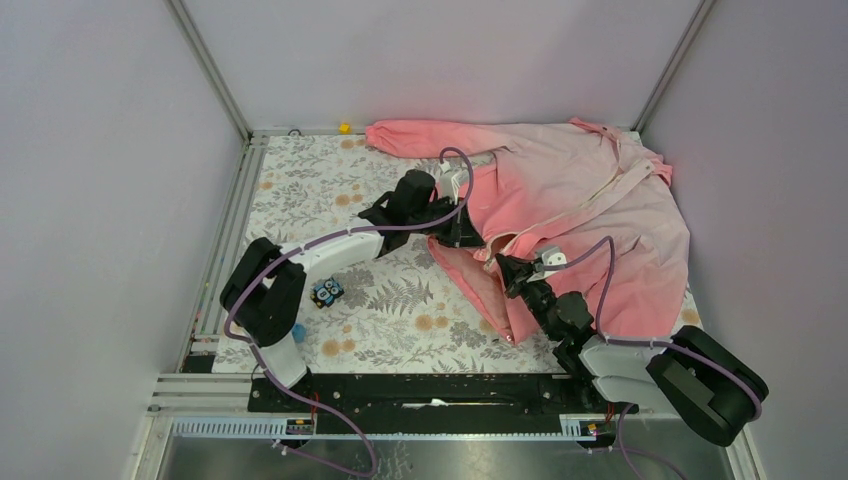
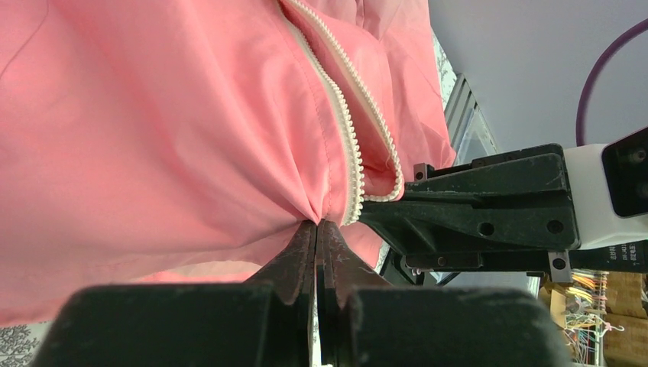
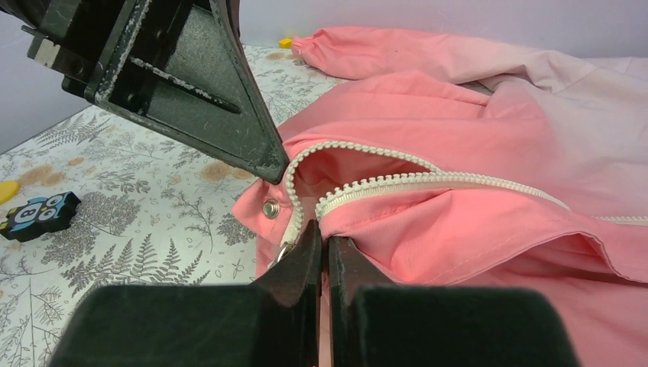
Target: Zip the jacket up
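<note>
jacket (image 1: 600, 200) lies on the far-right part of the floral table (image 1: 380, 320), zipper (image 3: 382, 183) apart at the hem. left gripper (image 2: 315, 225) clamped on pink fabric just beside the teeth. right gripper (image 3: 321, 237) pinched shut on the zipper's bottom end.

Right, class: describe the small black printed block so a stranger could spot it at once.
Start at the grey-and-tan floral tablecloth, left of the big pink fabric jacket. The small black block lies there, beside the left arm. Unlike the yellow piece at the far edge, it is dark with a blue-and-white cartoon print.
</note>
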